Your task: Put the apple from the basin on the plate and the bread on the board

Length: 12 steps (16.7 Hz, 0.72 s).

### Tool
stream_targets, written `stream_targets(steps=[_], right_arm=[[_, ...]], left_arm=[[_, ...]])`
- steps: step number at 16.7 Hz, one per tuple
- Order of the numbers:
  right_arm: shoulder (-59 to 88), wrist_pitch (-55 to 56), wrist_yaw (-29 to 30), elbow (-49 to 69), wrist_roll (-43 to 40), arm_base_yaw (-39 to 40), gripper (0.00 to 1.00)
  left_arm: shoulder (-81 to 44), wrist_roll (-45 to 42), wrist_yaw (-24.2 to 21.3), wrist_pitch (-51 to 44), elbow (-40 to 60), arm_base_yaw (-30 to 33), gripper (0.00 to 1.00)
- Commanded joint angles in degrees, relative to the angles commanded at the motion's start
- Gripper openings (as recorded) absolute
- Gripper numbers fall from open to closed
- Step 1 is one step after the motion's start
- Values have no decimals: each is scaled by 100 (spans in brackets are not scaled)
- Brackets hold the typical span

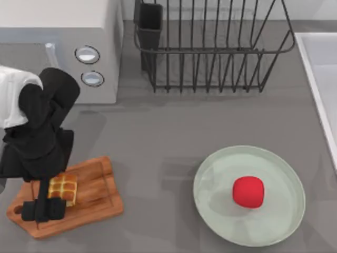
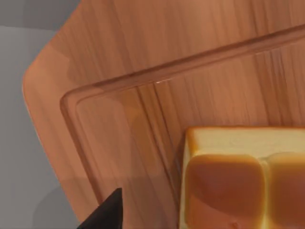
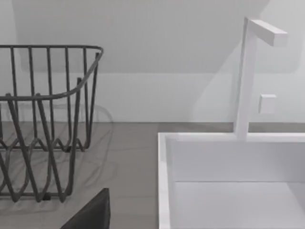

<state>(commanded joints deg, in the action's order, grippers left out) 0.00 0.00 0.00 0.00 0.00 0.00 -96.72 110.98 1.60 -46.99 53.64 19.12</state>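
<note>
The golden-brown bread [image 1: 63,188] lies on the brown wooden board [image 1: 97,203] at the table's front left. My left gripper [image 1: 48,206] hangs over the board's handle end, open, and its dark finger [image 2: 107,212] stands apart from the bread [image 2: 238,181]. The red apple [image 1: 248,191] rests near the middle of the mint-green plate [image 1: 279,221] at the front right. The pale basin [image 1: 324,74] runs along the right edge, and its white rim [image 3: 164,181] is close in the right wrist view. One dark finger [image 3: 93,212] of my open right gripper shows there, holding nothing.
A grey microwave [image 1: 63,47] stands at the back left, just behind my left arm. A black wire dish rack [image 1: 210,47] fills the back middle. A white faucet [image 3: 248,76] rises behind the basin. Bare grey counter lies between the board and the plate.
</note>
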Motion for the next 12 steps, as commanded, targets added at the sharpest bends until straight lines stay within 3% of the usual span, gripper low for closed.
stream_targets(steps=[7,12], right_arm=[[0,0,0,0,0,0,100],[0,0,0,0,0,0,100]], left_arm=[[41,-44,-5,25,-9,-11,100],[846,-939,-46,501,-540,-198,100]])
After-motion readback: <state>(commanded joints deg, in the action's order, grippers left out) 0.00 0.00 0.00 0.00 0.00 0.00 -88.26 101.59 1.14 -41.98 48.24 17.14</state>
